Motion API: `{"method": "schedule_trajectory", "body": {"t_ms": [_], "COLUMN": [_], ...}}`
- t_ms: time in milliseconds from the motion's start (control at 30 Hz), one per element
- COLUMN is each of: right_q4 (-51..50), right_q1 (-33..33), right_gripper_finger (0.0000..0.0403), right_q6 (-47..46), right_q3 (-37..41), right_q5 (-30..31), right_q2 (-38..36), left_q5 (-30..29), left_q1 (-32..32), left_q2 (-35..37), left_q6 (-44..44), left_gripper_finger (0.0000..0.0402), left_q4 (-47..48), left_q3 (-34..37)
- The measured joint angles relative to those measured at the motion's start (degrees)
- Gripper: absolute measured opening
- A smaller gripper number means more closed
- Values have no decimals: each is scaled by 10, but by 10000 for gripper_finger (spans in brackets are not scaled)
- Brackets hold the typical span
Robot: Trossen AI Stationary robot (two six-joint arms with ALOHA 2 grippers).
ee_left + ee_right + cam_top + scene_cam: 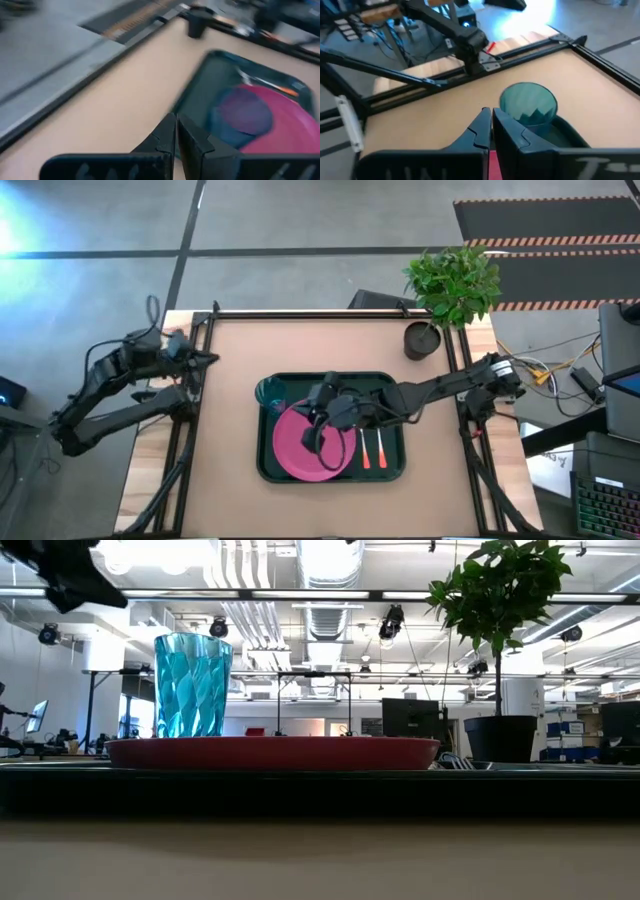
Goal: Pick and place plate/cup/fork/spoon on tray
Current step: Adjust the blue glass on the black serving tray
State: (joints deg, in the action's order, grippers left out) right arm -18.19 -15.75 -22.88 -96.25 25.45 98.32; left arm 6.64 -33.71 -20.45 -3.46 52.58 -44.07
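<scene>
While the high view looks down, the tray (pixel 390 465) sits mid-counter (pixel 240 370) holding the plate (pixel 300 445), the cup (pixel 270 392) at its far-left corner, and fork (pixel 364 450) and spoon (pixel 381 450) side by side right of the plate — the right tool (pixel 322 420) hovers over the plate, the left tool (pixel 205 359) moves at the counter's left edge. Low view: cup (pixel 193 685) stands upright behind the plate (pixel 272 752). Left wrist view: left tool (pixel 176 131) pinched together, empty. Right wrist view: right tool (pixel 491 125) likewise closed on nothing, near the cup (pixel 527 106)
</scene>
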Motion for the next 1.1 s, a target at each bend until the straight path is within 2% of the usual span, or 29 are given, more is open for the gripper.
{"method": "schedule_trajectory", "body": {"t_ms": [133, 200, 567, 733, 900, 1100], "right_q4": [1, 1, -14, -15, -21, -26], "right_q1": [-7, -11, -41, -43, -43, -43], "right_gripper_finger": [9, 9, 9, 9, 9, 9], "right_q6": [3, 5, 5, 6, 6, 6], "right_q3": [0, 0, 0, 0, 0, 0], "right_q5": [-1, 0, 0, 0, 0, 1], "right_q2": [-25, -36, -60, -64, -65, -65], "left_q5": [97, 116, 120, 120, 120, 120], "left_q1": [0, 0, 0, 0, 0, 0], "left_q2": [-66, -101, -237, -255, -255, -253], "left_q6": [30, 40, 97, 53, 44, 35], "left_gripper_finger": [0, 0, 0, 0, 0, 0], "left_q4": [-30, -53, -83, -91, -95, -152], "left_q3": [1, 1, 0, -15, -25, -26]}}
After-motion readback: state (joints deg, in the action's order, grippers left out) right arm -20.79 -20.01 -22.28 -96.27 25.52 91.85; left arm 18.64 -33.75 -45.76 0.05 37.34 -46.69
